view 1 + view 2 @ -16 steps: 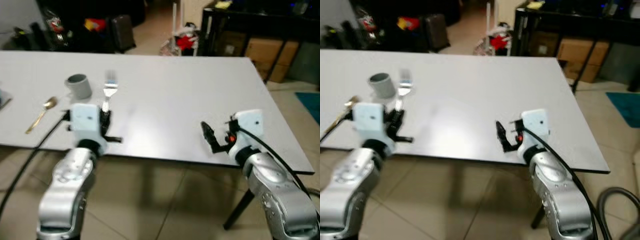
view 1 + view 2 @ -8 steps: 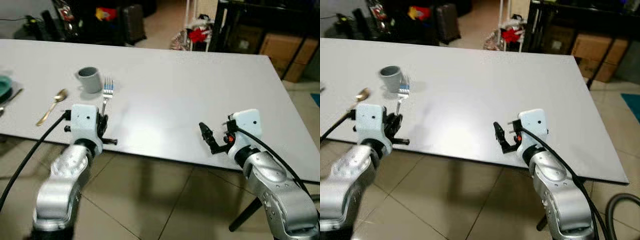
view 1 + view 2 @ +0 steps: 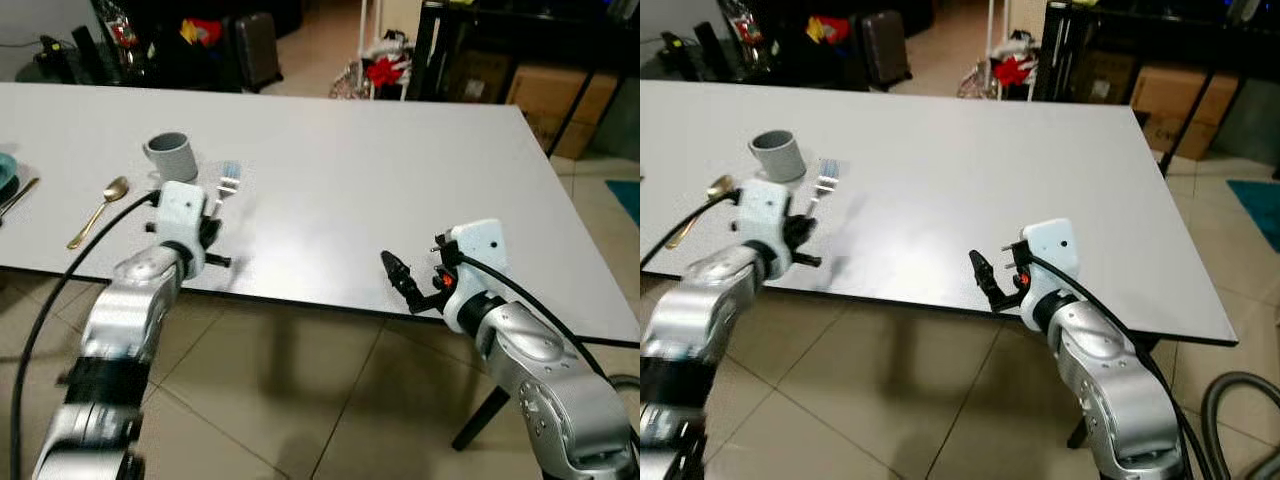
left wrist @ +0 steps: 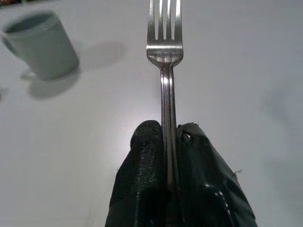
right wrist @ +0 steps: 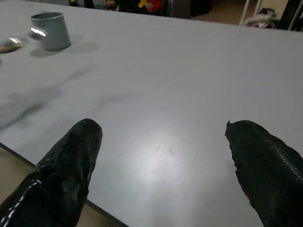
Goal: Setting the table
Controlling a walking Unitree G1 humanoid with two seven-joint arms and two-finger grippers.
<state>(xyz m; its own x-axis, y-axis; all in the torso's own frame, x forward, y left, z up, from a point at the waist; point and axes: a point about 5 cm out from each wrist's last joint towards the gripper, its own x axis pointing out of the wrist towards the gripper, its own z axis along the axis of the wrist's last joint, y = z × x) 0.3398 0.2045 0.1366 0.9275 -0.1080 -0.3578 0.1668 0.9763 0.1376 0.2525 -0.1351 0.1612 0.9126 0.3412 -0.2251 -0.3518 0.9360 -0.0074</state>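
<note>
Two silver robot arms reach toward a long white table from its near edge. The left gripper has its two black fingers pressed together around the handle of a silver fork, gripping it low on the stem. The fork points away from the robot, tines forward, over the table surface just inside the near edge; whether its tines rest on the tabletop or sit slightly above it is hard to tell. Just beyond the fork and a little to its left stands a small grey cup, upright and apart from the fork. Further left lies a gold-coloured spoon, its bowl toward the far side of the table. At the far left edge of the head view is a sliver of a teal plate with another thin utensil beside it, too cropped to name with certainty.

The right gripper is at the table's near edge, well to the right of the fork. Its fingers are spread wide apart with nothing between them, and bare tabletop shows through the gap.

Beyond the table the room is dim, with dark furniture, cardboard boxes on the right and a tiled floor below.
</note>
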